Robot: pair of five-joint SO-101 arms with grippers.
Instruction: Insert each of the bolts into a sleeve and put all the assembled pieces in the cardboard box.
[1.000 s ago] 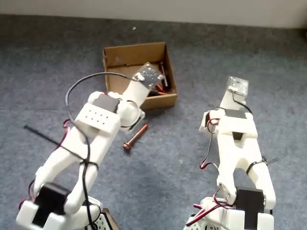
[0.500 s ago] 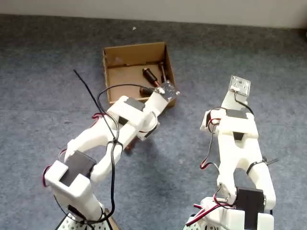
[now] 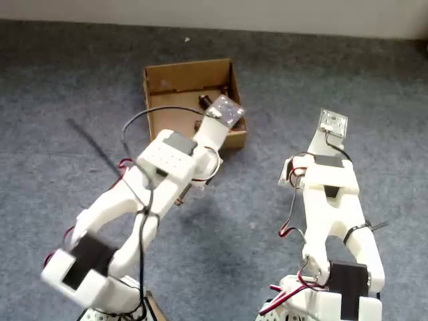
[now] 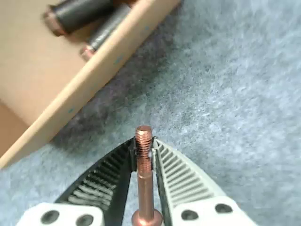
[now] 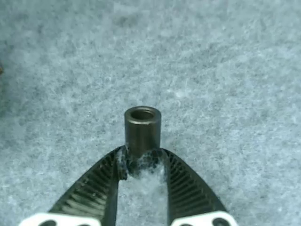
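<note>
- Done: dark assembled pieces [image 4: 77, 12] lie in the brown cardboard box [image 4: 94, 80].
- Left fingers [image 4: 103, 181] clamp a copper threaded bolt [image 4: 145, 179] just beside the box.
- Right fingers [image 5: 186, 183] grip a dark metal sleeve [image 5: 142, 127]; insertion and boxing remain.

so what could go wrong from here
1. The left gripper clamps the bolt near its threaded tip, so little protrudes; the gripper may hit the sleeve before it seats.
2. The right gripper holds the sleeve only by one end, so a push could tip it.
3. The cardboard box wall lies close by; a swing might bump it.
</note>
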